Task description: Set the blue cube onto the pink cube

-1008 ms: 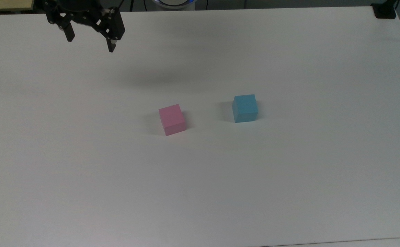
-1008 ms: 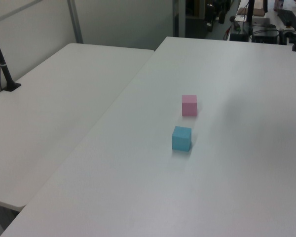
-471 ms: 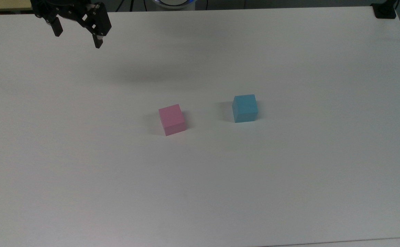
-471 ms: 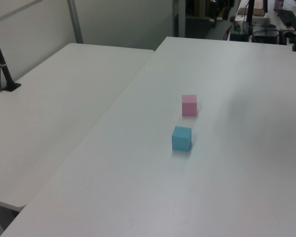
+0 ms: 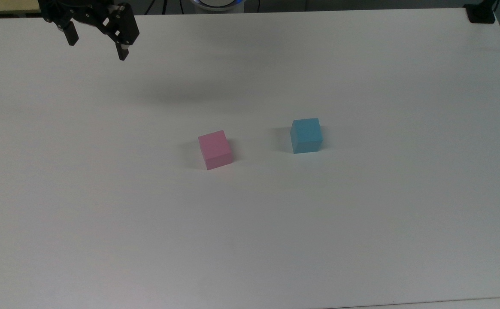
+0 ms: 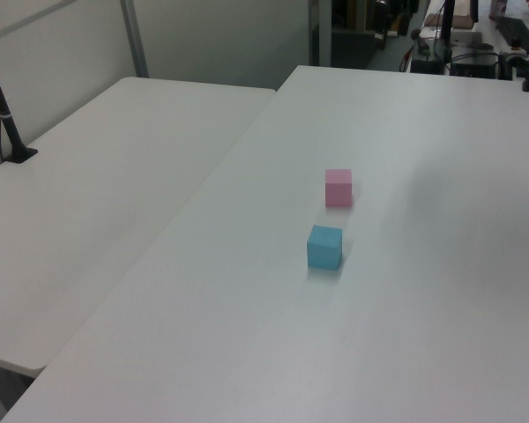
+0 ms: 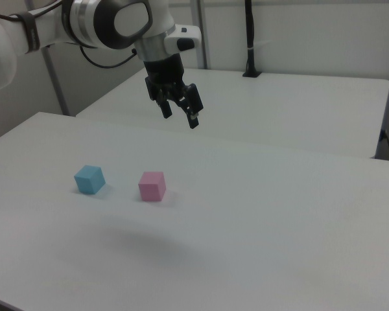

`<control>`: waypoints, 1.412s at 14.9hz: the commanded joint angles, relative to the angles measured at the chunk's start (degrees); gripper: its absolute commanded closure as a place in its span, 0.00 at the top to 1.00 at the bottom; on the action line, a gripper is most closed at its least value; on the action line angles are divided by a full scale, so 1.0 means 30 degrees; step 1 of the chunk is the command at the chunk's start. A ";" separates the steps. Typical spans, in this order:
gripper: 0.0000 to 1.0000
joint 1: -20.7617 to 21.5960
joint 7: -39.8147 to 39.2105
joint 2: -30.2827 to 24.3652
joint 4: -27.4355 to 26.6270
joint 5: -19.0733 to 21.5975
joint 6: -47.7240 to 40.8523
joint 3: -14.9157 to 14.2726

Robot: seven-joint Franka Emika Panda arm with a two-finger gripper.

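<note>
Hanging high above the white table [image 5: 361, 223], gripper [image 5: 97, 48] at the top view's upper left, well apart from both cubes. Fingers [image 5: 122, 52] spread wide, nothing between them, tips pointing down toward the tabletop. Seen in the right view as gripper [image 7: 179, 117] on a black wrist below the white arm [image 7: 110, 23], raised clear of the surface and up behind the cubes.

Resting flat on the table near its middle, blue cube [image 5: 306, 135], upright, untouched. Sitting to the top view's left of it, pink cube [image 5: 215, 149], also flat on the table, turned slightly against the table's edges. Near each other but apart, a clear strip of tabletop between them. Nothing stacked on either.

Shown in the left view with blue cube [image 6: 324, 247] nearer the camera and pink cube [image 6: 339, 188] just beyond it, slightly toward the left view's right. Shown in the right view with blue cube [image 7: 89, 179] to the right view's left and pink cube [image 7: 152, 186] to its right, side by side.

Lying on the tabletop between gripper and cubes in the top view, a soft grey shadow [image 5: 189, 94]. Standing beside the main table in the left view, a second white table [image 6: 88, 203], with a black post [image 6: 4, 119] at its left edge.
</note>
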 commanded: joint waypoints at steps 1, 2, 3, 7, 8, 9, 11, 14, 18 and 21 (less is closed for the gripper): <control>1.00 0.0076 -0.0114 -0.0291 -0.0101 0.0405 0.0000 -0.0095; 1.00 0.0105 -0.0027 -0.0262 -0.0101 0.0405 0.0030 -0.0095; 1.00 0.0105 -0.0026 -0.0233 -0.0101 0.0434 0.0030 -0.0066; 1.00 0.0339 -0.0055 -0.0115 -0.0218 0.0434 -0.0028 0.0227; 1.00 0.0369 -0.0084 -0.0115 -0.0218 0.0463 -0.0086 0.0257; 1.00 0.0398 -0.0085 -0.0144 -0.0218 0.0724 -0.0174 0.0257; 1.00 0.0485 -0.0026 -0.0203 -0.0247 0.1252 -0.0204 0.0286; 1.00 0.0896 -0.0142 -0.0261 -0.0218 0.1283 -0.0760 0.0257; 1.00 0.1624 -0.0260 -0.0232 -0.0770 0.1283 -0.0906 0.0286; 1.00 0.2211 -0.0319 0.0699 -0.0981 0.1254 -0.0733 0.1017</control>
